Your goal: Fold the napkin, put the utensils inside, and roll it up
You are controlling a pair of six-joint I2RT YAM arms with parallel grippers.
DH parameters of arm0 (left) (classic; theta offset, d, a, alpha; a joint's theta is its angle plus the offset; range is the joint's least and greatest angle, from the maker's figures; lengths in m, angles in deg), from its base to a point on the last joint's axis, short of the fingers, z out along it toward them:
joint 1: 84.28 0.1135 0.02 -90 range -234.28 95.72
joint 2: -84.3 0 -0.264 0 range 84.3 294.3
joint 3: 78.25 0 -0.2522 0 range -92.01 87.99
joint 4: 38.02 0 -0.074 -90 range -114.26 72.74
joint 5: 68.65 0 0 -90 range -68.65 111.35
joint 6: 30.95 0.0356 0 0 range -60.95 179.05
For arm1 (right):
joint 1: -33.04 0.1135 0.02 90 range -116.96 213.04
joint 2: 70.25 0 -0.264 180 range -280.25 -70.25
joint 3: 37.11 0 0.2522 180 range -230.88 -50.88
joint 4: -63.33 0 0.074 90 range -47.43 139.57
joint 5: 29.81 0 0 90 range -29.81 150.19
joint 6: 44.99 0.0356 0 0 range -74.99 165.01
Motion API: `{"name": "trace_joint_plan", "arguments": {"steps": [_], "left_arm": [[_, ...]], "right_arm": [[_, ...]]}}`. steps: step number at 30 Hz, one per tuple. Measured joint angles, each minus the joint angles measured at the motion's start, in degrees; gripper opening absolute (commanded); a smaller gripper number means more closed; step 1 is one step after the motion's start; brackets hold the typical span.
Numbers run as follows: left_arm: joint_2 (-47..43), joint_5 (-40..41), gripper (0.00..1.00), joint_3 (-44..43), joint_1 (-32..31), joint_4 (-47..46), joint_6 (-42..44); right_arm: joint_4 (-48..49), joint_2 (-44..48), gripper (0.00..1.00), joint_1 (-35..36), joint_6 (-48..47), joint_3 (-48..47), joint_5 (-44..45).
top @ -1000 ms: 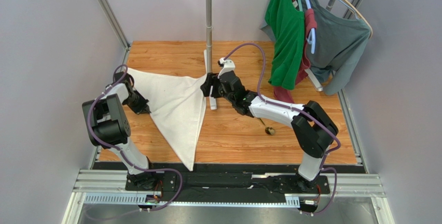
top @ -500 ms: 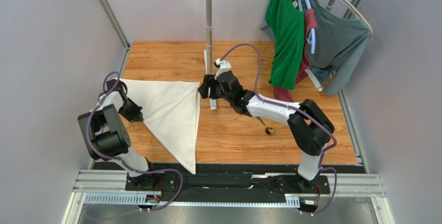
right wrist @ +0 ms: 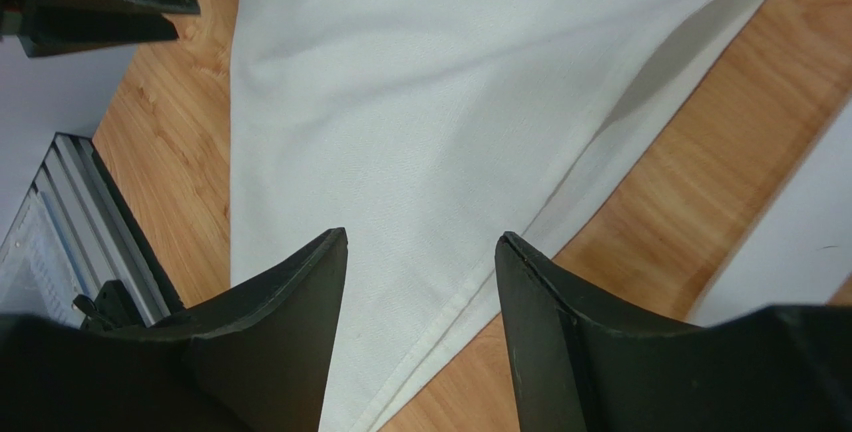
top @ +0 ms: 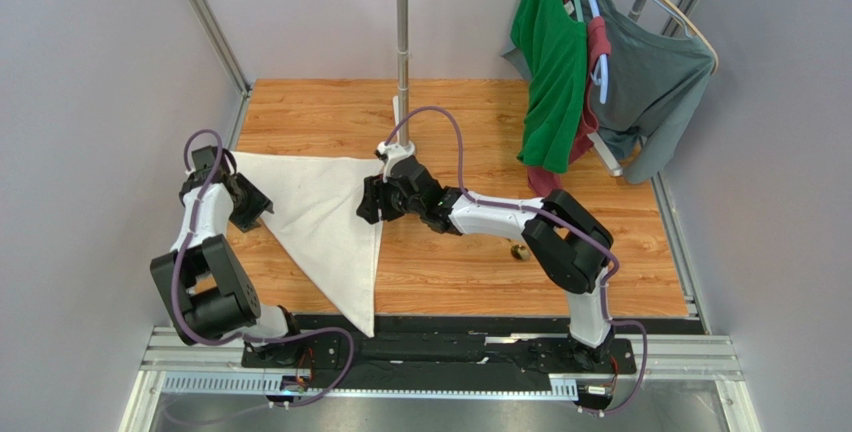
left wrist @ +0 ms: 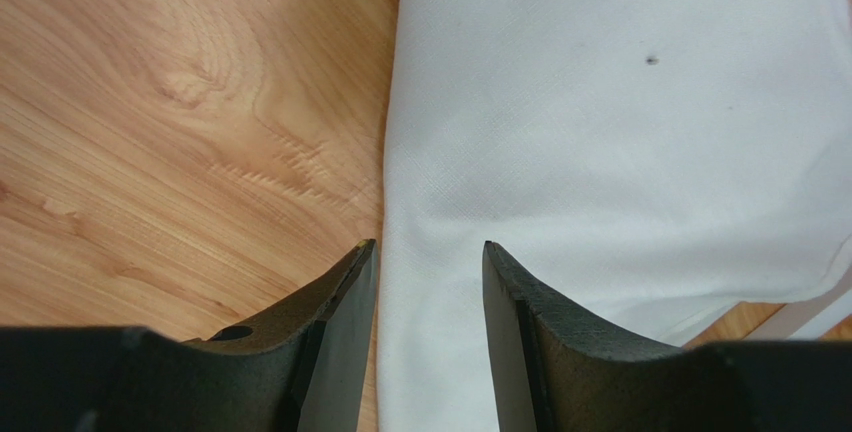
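The napkin (top: pixel 322 210), folded to a triangle, lies flat under your left pincer (left wrist: pixel 425 248) and right pincer (right wrist: pixel 421 237), both open and empty, while the spoon (top: pixel 519 251) waits to the right of the right pincer, nearest that arm.

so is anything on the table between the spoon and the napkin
Nothing visible: only bare table lies between the spoon and the napkin. The right arm stretches above it, just beyond that line.
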Motion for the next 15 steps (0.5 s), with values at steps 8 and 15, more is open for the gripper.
{"name": "trace_joint_plan", "arguments": {"steps": [8,15], "left_arm": [[-8.4,4.2,0.53,-1.6,-4.2,-0.5,-0.4],[1.9,1.4,0.51,-13.3,-11.0,-5.0,-0.9]], "right_arm": [[-4.6,-5.5,0.56,1.9,0.0,-3.6,2.7],[-6.2,-8.3,0.49,-1.7,0.5,-6.8,3.0]]}}
